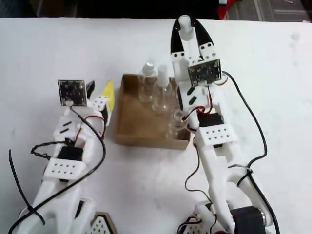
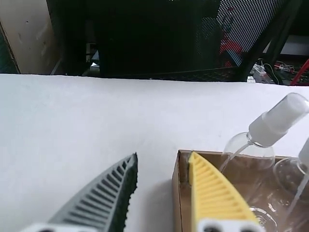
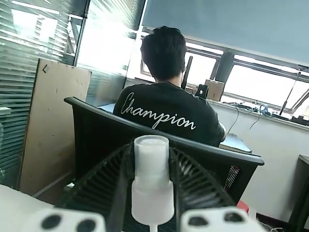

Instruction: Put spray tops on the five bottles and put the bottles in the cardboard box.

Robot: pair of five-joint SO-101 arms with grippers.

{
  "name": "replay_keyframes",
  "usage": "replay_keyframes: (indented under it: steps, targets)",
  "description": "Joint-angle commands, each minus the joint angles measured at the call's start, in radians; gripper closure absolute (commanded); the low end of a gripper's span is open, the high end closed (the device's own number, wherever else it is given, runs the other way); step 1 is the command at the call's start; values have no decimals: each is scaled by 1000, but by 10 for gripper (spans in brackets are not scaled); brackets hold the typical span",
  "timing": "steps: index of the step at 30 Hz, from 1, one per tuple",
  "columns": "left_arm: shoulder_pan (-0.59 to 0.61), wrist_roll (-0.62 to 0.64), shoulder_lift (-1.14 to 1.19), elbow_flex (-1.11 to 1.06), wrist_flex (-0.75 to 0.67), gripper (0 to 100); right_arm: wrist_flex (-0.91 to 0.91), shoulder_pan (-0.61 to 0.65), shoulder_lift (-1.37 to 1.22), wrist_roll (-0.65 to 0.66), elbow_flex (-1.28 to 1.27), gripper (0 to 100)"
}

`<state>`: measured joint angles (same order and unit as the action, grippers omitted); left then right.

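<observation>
white bench (image 1: pixel 58 44) carries the cardboard box (image 1: pixel 131 124) between the arms. clear bottles (image 1: pixel 163 95) stand upright inside, spray heads up. left end effector (image 1: pixel 101 91) hangs released at the box's wall. right end effector (image 1: pixel 187 23), beyond the box, grasps a spray top (image 3: pixel 152 188), long axis across it, head pointing up.

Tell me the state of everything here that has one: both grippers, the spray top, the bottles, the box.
spray top: upright, gripped, on no bottle.
right gripper: shut on the spray top.
left gripper: open, holding nothing.
cardboard box: open-topped, holding bottles.
two bottles: upright in the box, spray tops on.
third bottle: in the box, partly hidden; top unclear.
</observation>
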<state>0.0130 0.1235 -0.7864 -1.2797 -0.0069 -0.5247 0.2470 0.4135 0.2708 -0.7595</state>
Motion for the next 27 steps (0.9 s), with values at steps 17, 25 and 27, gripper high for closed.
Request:
replay_keyframes:
  steps: [17, 25, 27]
  targets:
    - [-10, -12, -30, 5, -26, 839, -25, 5, -61, 9, 51, 983]
    - [-10, -12, -27, 6, -26, 839, -44, 7, -71, 9, 20, 983]
    - [-10, -12, -27, 6, -26, 839, -44, 21, -70, 9, -6, 983]
